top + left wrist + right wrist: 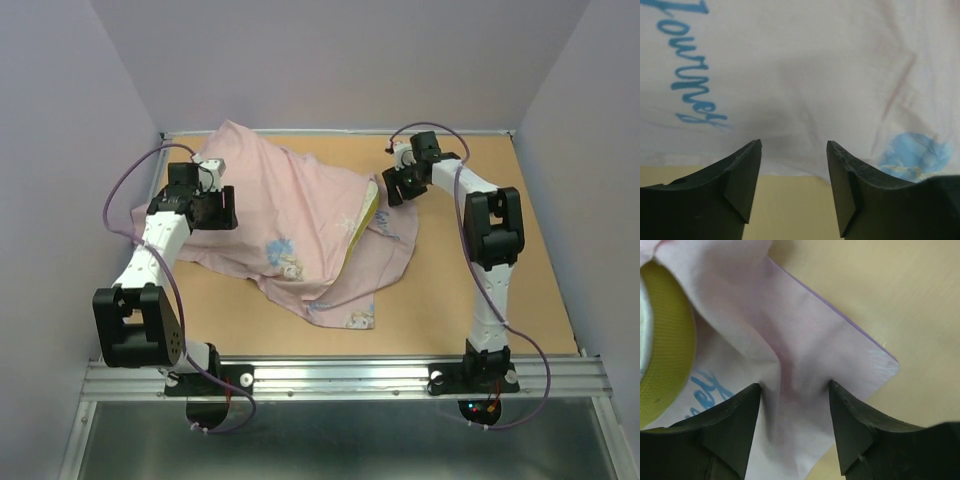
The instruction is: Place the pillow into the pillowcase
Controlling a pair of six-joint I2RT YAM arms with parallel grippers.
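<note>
The pale pink pillowcase (pixel 290 210) lies crumpled over the pillow in the middle left of the table. Only the pillow's yellow side band (pixel 366 214) shows at the case's right edge; it also shows in the right wrist view (pixel 667 340). My left gripper (pixel 220 208) is open at the case's left side, and fabric with blue script (pixel 805 75) lies well below its fingertips (pixel 752 155). My right gripper (pixel 394 190) is open at the case's right corner. Its fingertips (pixel 837 395) press into a flat flap of the pillowcase (pixel 800 355), with fabric lying between the jaws.
The tan tabletop (pixel 480 290) is walled at the back and both sides. A loose flap of the case with a printed figure (pixel 355 318) reaches toward the front edge. A metal rail (pixel 340 378) with both arm bases runs along the near edge.
</note>
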